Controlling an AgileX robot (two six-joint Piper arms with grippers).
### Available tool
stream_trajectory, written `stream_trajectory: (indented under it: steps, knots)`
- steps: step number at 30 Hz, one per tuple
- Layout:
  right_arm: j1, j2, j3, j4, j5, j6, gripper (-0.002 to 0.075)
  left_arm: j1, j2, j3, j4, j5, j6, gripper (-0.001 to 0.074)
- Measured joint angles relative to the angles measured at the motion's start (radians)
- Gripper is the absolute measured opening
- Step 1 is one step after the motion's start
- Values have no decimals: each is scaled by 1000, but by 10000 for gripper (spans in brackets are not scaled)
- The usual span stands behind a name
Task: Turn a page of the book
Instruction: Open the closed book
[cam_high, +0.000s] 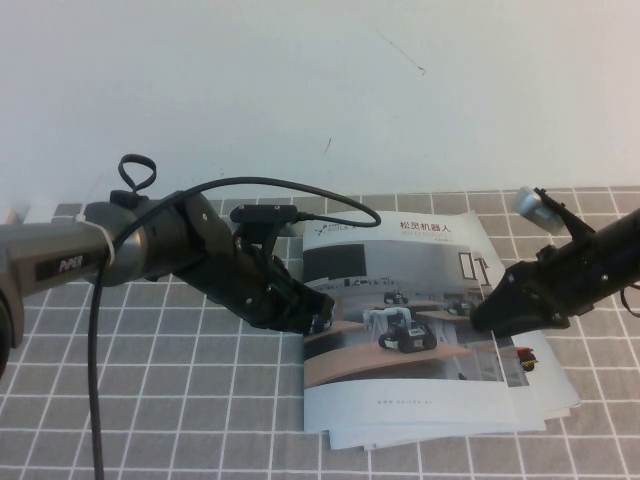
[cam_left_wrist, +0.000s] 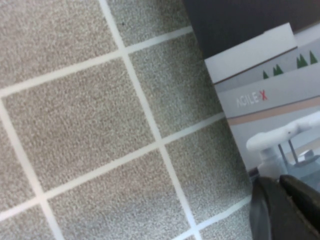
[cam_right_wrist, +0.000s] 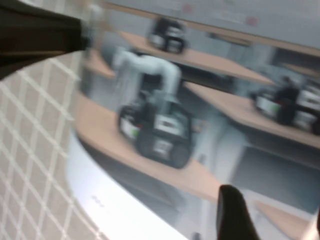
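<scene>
The book (cam_high: 425, 405) lies shut on the checked cloth, its front page (cam_high: 400, 262) facing up with a Chinese title and a photo of small robots on wooden desks. My left gripper (cam_high: 318, 312) is shut and rests at the book's left edge; in the left wrist view its dark fingers (cam_left_wrist: 300, 200) sit together over the cover's edge (cam_left_wrist: 270, 100). My right gripper (cam_high: 484, 310) hovers low over the page near the right edge. It is open: one finger (cam_right_wrist: 232, 215) stands well apart from the other, with the printed page (cam_right_wrist: 160, 100) showing between them.
Loose printed sheets (cam_high: 545, 395) stick out beneath the book at its right and front. A grey-and-white checked cloth (cam_high: 150, 400) covers the table, and a white wall rises behind. A black cable (cam_high: 95, 380) hangs off the left arm.
</scene>
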Motion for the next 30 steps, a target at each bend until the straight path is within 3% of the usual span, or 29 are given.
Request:
stream_trajectory:
  steps: [10,20,30]
  knots:
    - [2,0,0,-88,-29,79,346,0,7,0,-9,-4,-2,-4]
    - [63,-2,0,-108,-54,86,346,1,8,0,-38,-4,13,-4]
    - [81,0,0,99,18,-16,346,2,8,0,-64,-7,29,-4]
